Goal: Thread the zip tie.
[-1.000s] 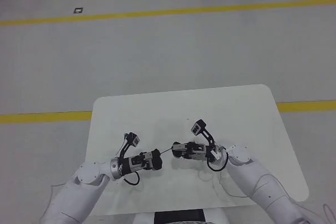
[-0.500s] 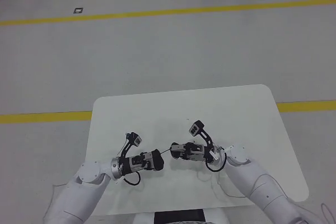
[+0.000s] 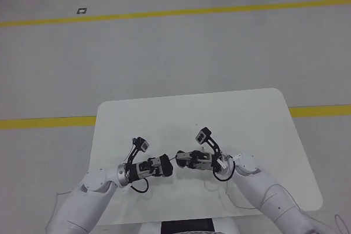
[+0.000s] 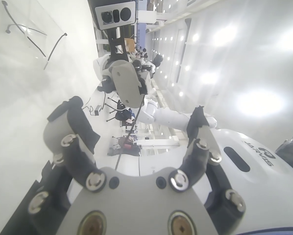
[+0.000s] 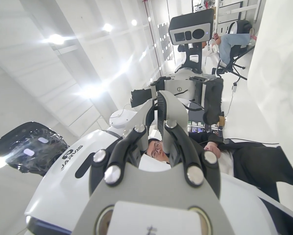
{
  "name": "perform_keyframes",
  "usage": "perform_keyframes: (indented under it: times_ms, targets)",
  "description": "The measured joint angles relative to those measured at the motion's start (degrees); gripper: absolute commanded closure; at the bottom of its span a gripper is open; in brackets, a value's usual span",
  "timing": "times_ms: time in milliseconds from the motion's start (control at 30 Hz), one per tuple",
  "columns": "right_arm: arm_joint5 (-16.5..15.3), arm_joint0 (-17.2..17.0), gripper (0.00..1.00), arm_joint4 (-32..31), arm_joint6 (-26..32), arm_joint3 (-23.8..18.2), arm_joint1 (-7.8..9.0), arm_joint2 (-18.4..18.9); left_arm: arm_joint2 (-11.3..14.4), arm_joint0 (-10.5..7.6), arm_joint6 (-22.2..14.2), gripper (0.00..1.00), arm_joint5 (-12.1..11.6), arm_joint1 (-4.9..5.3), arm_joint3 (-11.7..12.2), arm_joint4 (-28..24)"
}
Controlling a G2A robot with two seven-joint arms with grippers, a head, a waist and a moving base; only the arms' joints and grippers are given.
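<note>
We log bright, even overhead light in the top view; the white table (image 3: pixel 251 111) is flatly lit edge to edge. In both wrist views the ceiling lights (image 4: pixel 259 102) bloom into broad glare patches that wash out the pale surfaces around them. Straight lines bow towards the edges of the wrist views. The zip tie (image 4: pixel 129 133) shows as a thin dark line against the bright background.

Both arms bend inward, tips nearly meeting; left gripper (image 4: pixel 134 110) fingers are spread wide, right gripper (image 5: pixel 158 113) fingers pressed together.
</note>
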Motion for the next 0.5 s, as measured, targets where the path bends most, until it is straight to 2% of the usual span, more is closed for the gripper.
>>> perform_keyframes:
  times_ms: [33,133,400,500]
  targets:
    - [0.2,0.1,1.00,-0.4,0.0,0.1,-0.01,-0.1,-0.1,0.06,-0.1,0.54,0.0,-0.02,0.0,0.0]
    - [0.8,0.4,1.00,-1.9,-0.3,0.1,0.03,-0.3,-0.2,0.10,-0.4,0.63,0.0,-0.07,0.0,-0.1]
    - [1.6,0.6,1.00,-6.9,-1.4,-0.5,0.49,0.1,-0.4,0.18,-0.7,0.78,0.0,-0.19,0.1,0.3]
    - [1.9,0.5,1.00,-8.5,-1.6,-0.9,0.73,0.4,-0.5,0.24,-0.7,0.79,0.0,-0.22,0.1,0.5]
